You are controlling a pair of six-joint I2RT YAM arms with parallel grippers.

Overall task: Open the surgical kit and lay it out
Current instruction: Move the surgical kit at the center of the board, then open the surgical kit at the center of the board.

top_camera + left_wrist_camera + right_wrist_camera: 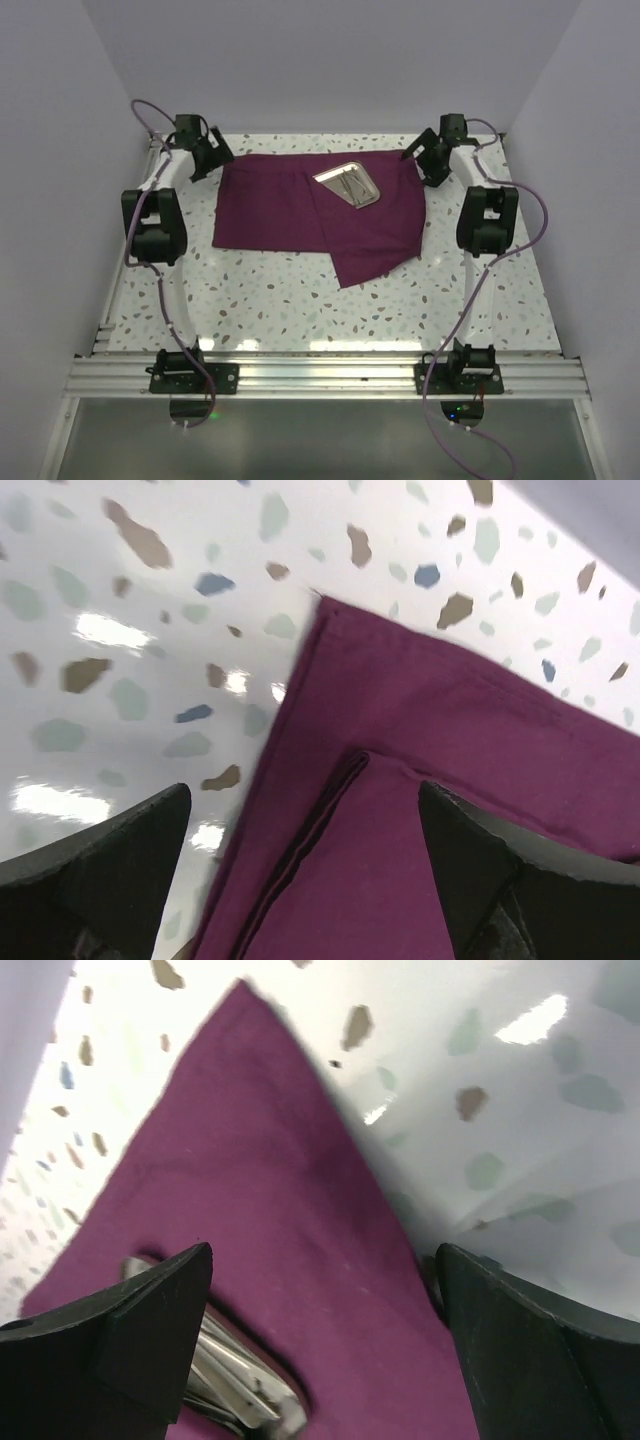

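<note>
The dark purple cloth wrap [300, 205] lies spread on the far half of the table, with one flap hanging toward the near side. The shiny steel tray [348, 185] sits on its far right part, with thin steel instruments [352, 188] inside. My left gripper [215, 163] is open at the cloth's far left corner. In the left wrist view the gripper [300, 825] straddles the cloth [420, 750] and a folded layer edge. My right gripper [422, 160] is open at the far right corner. In the right wrist view the gripper [320, 1285] hangs over the cloth [250, 1160], beside the tray [240, 1375].
The speckled white table [300, 300] is closed in by white walls at the back and both sides. An aluminium rail [320, 375] with both arm bases runs along the near edge.
</note>
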